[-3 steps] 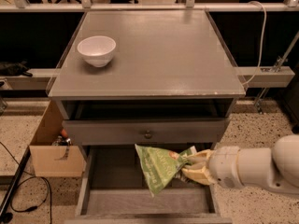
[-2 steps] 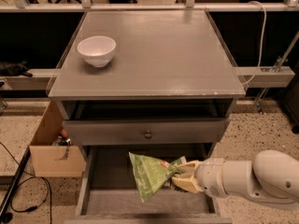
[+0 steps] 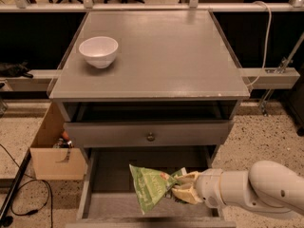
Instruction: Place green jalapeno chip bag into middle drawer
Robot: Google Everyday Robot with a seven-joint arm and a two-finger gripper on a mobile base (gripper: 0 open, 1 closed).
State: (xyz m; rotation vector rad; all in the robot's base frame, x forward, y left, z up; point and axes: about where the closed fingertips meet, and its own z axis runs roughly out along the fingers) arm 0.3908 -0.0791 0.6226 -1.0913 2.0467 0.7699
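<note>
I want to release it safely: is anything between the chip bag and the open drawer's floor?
Nothing visible. The gripper, at the drawer's right side, holds the chip bag directly over the drawer floor.

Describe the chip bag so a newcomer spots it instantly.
Find the grey cabinet, then the open middle drawer below its knobbed front. Over it, the gripper, reaching from the right, holds the green jalapeno chip bag: the only crinkled green thing.

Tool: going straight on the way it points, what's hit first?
The tool, shut on the chip bag, points left over the open drawer. Bag-first, it would likely meet the drawer's left wall, unless it clears it; height is unclear.
</note>
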